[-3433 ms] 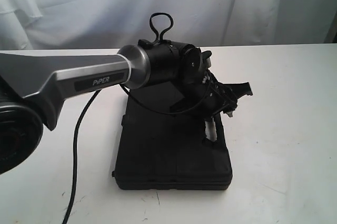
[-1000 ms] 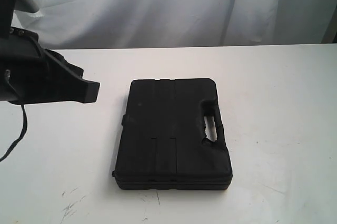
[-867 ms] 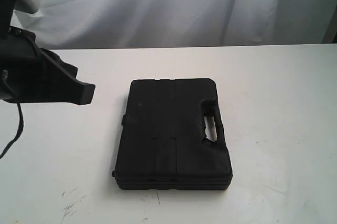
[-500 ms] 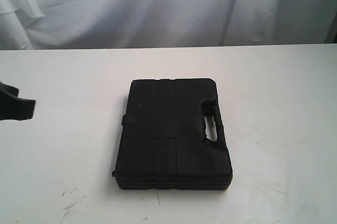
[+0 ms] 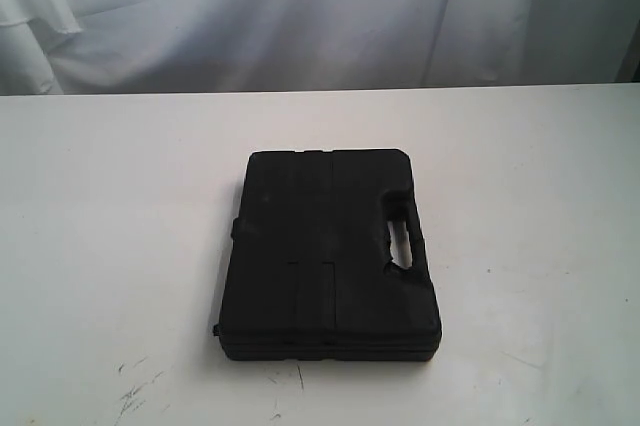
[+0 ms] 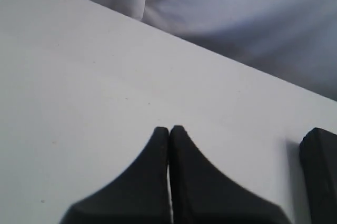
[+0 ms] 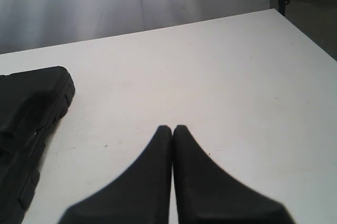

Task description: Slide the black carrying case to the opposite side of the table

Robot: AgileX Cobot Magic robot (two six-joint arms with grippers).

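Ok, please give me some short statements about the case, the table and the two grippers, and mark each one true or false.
1. The black carrying case lies flat and closed on the table. True.
2. The left fingers are spread wide. False: the left gripper has its fingers pressed together, holding nothing.
3. The right gripper is shut and apart from the case. True.
4. In the exterior view an arm reaches over the case. False: no arm shows there.
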